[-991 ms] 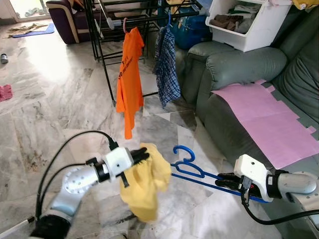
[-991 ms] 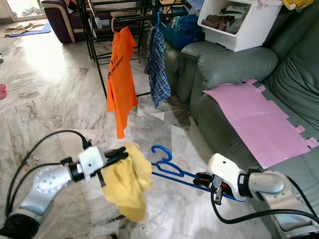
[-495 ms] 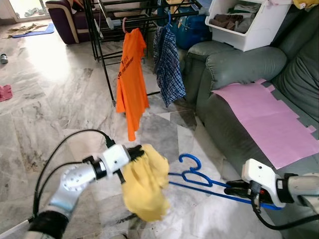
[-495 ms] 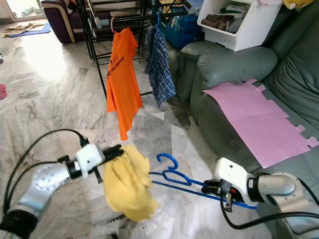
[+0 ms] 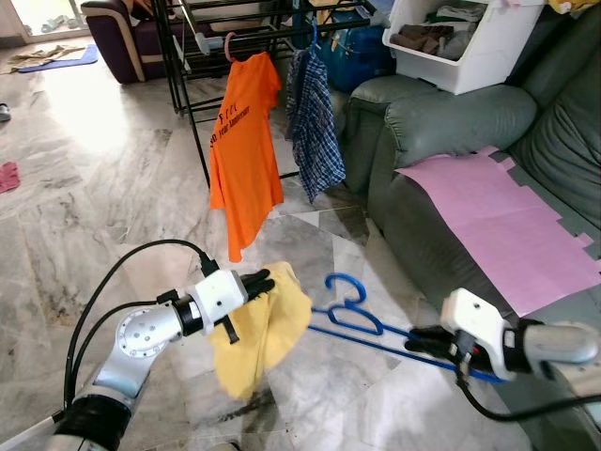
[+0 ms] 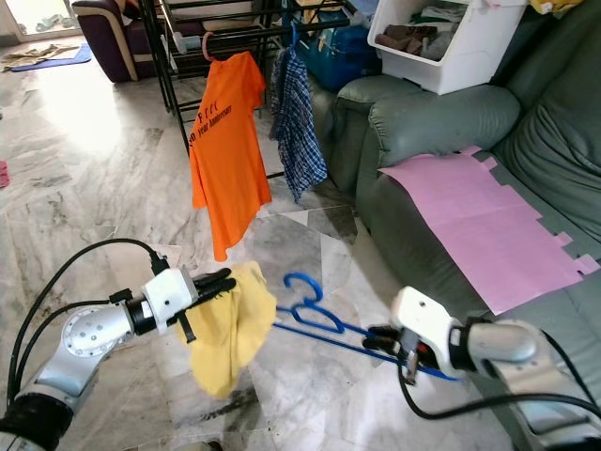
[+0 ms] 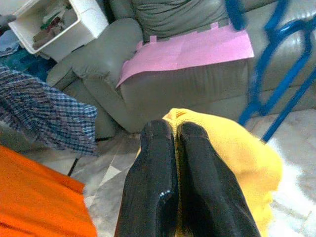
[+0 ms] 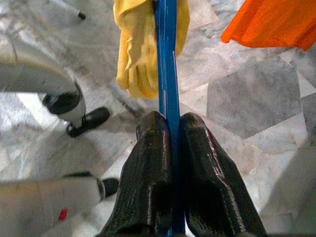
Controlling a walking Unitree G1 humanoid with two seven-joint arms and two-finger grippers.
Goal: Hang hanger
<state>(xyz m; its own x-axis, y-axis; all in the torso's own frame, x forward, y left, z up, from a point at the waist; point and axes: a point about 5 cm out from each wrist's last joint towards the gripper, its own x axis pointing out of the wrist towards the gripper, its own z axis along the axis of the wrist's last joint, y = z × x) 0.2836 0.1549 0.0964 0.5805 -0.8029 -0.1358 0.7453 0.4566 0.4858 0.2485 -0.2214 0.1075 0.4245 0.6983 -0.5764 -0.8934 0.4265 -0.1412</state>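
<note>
A black drying rack [image 5: 202, 56] stands on the marble floor [image 5: 84, 178] at about 11 o'clock from the robot, with an orange T-shirt [image 5: 244, 155] and a blue checked shirt [image 5: 315, 127] hanging from it side by side. The orange shirt carries a line of dark lettering across the chest, too small to read. At 1 to 3 o'clock runs a grey-green sofa [image 5: 441, 122] with a sheet of pink paper [image 5: 507, 221] spread over its seat, and a white storage bin [image 5: 455, 42] of clothes sits on its arm at 1 o'clock. A dark purple armchair [image 5: 122, 33] stands far off at 10 o'clock, behind the rack. Between the robot and the rack lies open floor, with the two hanging shirts on the near side of the rail. The left gripper [image 5: 258, 282] is held out at 11 o'clock, its two black fingers [image 7: 163, 168] pressed together on an edge of a yellow cloth [image 5: 258, 329] that droops below it. The right gripper [image 5: 427, 340] is at 2 o'clock, its fingers [image 8: 153, 168] closed tight on either side of the sloping upper arm of a blue hanger [image 5: 362, 324]. The hanger is held on edge above the floor, between the two grippers, its hook [image 5: 346, 282] toward 12 o'clock and its far end just beside the yellow cloth, well short of the rack.
</note>
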